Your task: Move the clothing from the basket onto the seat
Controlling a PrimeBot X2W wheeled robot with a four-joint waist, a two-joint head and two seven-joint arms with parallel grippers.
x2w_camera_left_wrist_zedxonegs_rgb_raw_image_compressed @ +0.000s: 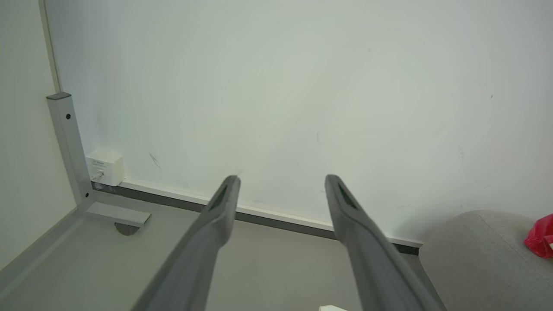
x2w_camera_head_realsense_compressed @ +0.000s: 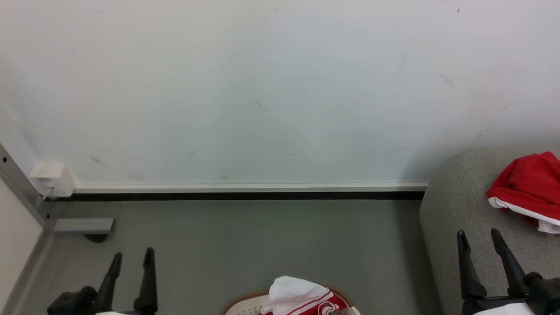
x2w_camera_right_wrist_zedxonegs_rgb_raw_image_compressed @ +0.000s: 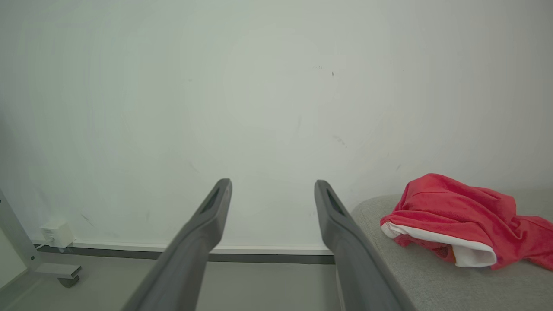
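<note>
head view, task partly done. you see one red garment [x2w_camera_head_realsense_compressed: 527, 183] with a white hem lying on the seat [x2w_camera_head_realsense_compressed: 455, 205], close to its rounded left end. a red and white garment [x2w_camera_head_realsense_compressed: 306, 297] is heaped in the basket [x2w_camera_head_realsense_compressed: 236, 306], which stands on the floor [x2w_camera_head_realsense_compressed: 262, 236] to the left of the seat and apart from it. the view's lower edge cuts the basket off, so you cannot tell how much more lies beneath. the right tool [x2w_camera_head_realsense_compressed: 477, 232] hovers over the seat's near left part, jaws wide and empty. the left tool [x2w_camera_head_realsense_compressed: 133, 252] hangs further left of the seat, beyond the basket, also wide and empty. judged from this, at least one more piece is left to lift out and carry across to the seat.
</note>
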